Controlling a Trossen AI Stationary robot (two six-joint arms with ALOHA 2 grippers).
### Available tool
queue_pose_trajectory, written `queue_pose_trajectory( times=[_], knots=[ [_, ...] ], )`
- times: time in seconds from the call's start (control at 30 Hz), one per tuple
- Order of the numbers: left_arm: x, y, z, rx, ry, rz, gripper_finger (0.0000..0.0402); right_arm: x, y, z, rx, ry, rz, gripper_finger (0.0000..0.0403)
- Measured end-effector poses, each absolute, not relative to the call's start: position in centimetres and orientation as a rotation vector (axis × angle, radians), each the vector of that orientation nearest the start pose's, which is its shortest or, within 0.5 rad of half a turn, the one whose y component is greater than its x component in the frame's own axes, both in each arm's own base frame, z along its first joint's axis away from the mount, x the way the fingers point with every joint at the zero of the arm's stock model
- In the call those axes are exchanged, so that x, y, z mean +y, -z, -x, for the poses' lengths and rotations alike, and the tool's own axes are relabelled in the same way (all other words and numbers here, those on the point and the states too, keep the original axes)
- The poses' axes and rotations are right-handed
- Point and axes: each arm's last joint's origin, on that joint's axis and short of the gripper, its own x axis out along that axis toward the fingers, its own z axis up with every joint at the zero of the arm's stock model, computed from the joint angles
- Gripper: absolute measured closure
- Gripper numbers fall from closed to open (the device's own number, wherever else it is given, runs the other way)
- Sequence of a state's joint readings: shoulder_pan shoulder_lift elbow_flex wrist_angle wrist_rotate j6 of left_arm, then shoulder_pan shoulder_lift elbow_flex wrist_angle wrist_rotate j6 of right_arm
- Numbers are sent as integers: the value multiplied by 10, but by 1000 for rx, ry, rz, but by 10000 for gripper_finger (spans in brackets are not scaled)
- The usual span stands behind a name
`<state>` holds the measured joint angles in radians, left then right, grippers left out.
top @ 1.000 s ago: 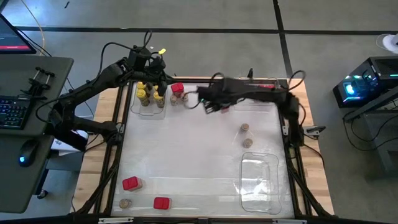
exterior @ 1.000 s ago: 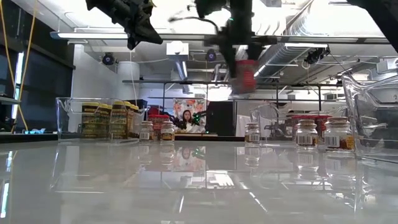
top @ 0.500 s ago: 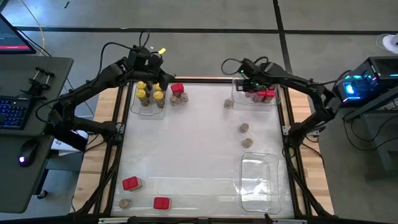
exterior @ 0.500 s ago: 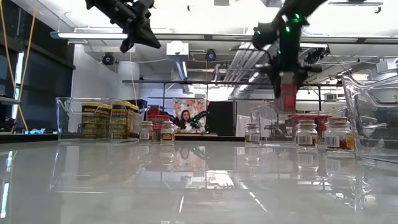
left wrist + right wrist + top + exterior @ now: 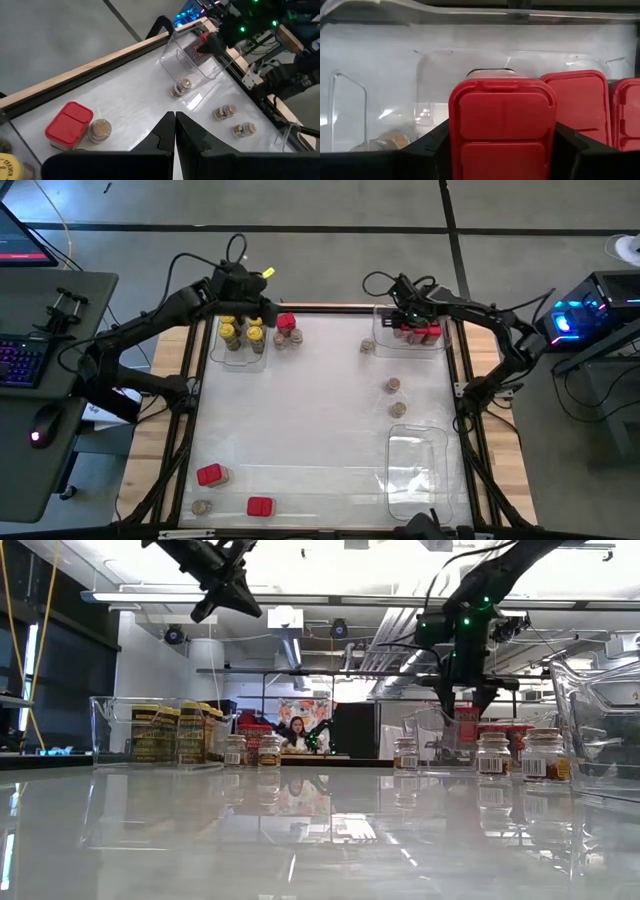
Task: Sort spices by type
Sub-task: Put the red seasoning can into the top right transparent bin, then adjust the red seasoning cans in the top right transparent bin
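While gripping red box (image 5: pixel 502 131), right hand (image 5: pixel 409 321) sits inside tray (image 5: pixel 383 343) walls.

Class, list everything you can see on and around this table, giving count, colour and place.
yellow-lidded jars: about four, yellow, far left tray
red boxes: three loose on the table, three in far right tray, red
brown-lidded jars: at least five, brown, scattered on table
trays: three, clear, two far, one near right
person: one, beyond table
left gripper: dark, shut, above yellow jars' tray
right gripper: dark, in far right tray, holding a red box
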<state>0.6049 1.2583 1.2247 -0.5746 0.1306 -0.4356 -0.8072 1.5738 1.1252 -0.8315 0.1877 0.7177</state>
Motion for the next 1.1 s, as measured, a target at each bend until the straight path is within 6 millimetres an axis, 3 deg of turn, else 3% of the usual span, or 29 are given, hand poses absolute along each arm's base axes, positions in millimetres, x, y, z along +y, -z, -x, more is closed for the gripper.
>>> queue_pose_trajectory(
  times=[0.2,0.47,0.7,0.83,0.97,1.03,1.1],
  knots=[
    [146,-351,-221,478,-570,607,402,-217,-223,-200,922,1300,-972,138],
    [146,-351,-221,490,-559,566,402,-221,-227,-202,867,1298,-980,126],
    [147,-351,-220,496,-554,542,402,-225,-268,-209,874,1237,-900,130],
    [147,-351,-220,497,-555,543,402,-210,-271,-210,1043,1204,-821,183],
    [147,-351,-220,497,-555,542,402,-190,-255,-199,1261,1228,-759,316],
    [147,-351,-220,498,-555,540,402,-180,-246,-190,1281,1239,-772,378],
    [147,-351,-220,500,-553,532,402,-172,-243,-182,1226,1252,-825,383]
  ],
)
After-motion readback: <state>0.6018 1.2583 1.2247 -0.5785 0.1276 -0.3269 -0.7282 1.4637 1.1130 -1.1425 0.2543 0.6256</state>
